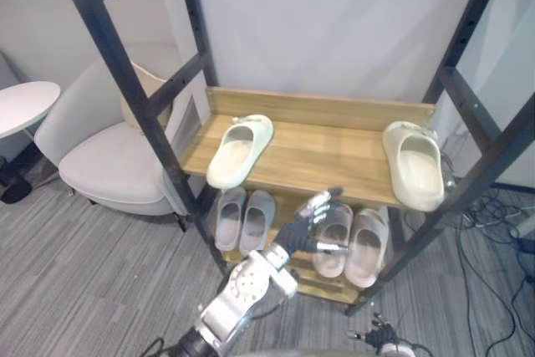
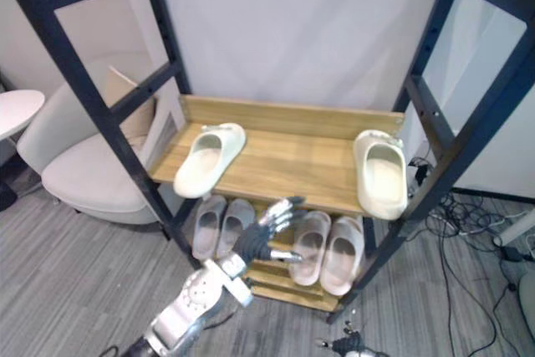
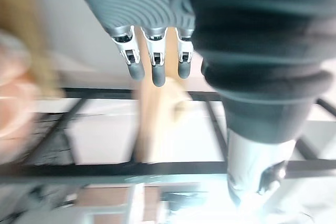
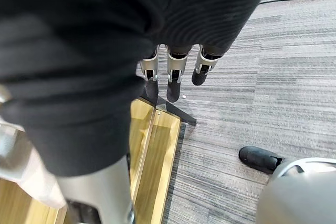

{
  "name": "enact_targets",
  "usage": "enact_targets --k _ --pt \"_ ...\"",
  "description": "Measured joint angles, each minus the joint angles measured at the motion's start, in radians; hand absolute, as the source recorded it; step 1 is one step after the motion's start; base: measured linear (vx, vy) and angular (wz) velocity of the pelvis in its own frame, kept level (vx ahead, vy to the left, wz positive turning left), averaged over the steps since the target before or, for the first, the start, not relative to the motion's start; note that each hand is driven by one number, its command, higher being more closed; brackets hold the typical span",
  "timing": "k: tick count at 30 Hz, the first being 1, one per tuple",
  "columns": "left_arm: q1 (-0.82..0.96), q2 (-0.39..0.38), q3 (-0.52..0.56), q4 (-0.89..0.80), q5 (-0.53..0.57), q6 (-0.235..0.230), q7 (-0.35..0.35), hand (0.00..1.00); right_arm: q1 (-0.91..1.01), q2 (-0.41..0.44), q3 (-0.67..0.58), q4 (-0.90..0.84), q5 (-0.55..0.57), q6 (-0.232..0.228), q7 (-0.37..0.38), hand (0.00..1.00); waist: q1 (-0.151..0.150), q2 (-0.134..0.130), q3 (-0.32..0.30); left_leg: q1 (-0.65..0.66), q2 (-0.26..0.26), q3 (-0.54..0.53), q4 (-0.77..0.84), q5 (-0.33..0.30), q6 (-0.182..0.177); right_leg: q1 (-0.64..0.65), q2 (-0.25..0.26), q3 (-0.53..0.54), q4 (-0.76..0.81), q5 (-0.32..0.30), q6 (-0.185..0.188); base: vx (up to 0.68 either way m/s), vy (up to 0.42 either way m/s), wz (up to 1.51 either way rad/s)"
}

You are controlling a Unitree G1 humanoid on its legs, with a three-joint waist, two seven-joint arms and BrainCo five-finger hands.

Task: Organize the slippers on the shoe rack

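Slippers (image 1: 240, 150) sit on rack (image 1: 318, 159); left hand (image 1: 303, 230) fingers (image 1: 324, 201) spread, empty

left hand (image 1: 305, 225): silver fingers (image 1: 322, 204) with dark tips, dark ribbed cover (image 1: 291, 237) over back and wrist. behind the wrist, a silver-grey arm (image 1: 249, 283) with a round disc-like joint. right hand (image 4: 174, 80): same silver fingers, dark tips, black ribbed cover.

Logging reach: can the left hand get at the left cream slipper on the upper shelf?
Probably yes: the open left hand hovers before the rack, and nothing stands between it and the left cream slipper.
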Motion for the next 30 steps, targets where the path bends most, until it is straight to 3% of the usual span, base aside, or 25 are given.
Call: enact_targets --k 9,14,22,30 --pt "-0.214 0.067 0.210 0.037 0.064 -0.024 0.105 0.00 -0.009 -0.010 0.037 -0.002 -0.007 0.002 0.033 0.00 -0.007 -0.018 -0.005 0.001 0.000 0.001 0.000 0.000 0.000 0.000 -0.001 0.000 0.000 0.000 0.000 0.00 0.000 0.00" --pt "-0.338 0.172 0.304 0.153 0.086 -0.022 0.132 0.00 -0.013 -0.010 0.035 -0.004 -0.007 0.010 0.046 0.00 -0.014 -0.019 -0.004 -0.002 -0.002 0.003 0.000 0.000 0.000 -0.008 -0.002 -0.002 -0.001 0.000 0.000 0.00 0.000 0.00" --pt "-0.458 0.292 0.395 0.331 0.114 -0.014 0.156 0.00 -0.018 -0.011 0.029 -0.006 -0.008 0.012 0.070 0.00 -0.019 -0.017 0.002 -0.010 -0.003 0.003 0.000 -0.003 -0.003 -0.020 -0.003 -0.002 -0.004 0.000 0.000 0.00 0.000 0.00" --pt "-0.508 0.361 0.426 0.429 0.158 0.009 0.174 0.00 -0.009 -0.006 -0.006 -0.047 0.006 0.012 0.079 0.00 -0.032 0.000 0.019 -0.022 -0.005 0.001 0.000 -0.003 -0.003 -0.027 -0.004 0.002 0.000 0.000 0.000 0.00 0.000 0.00"
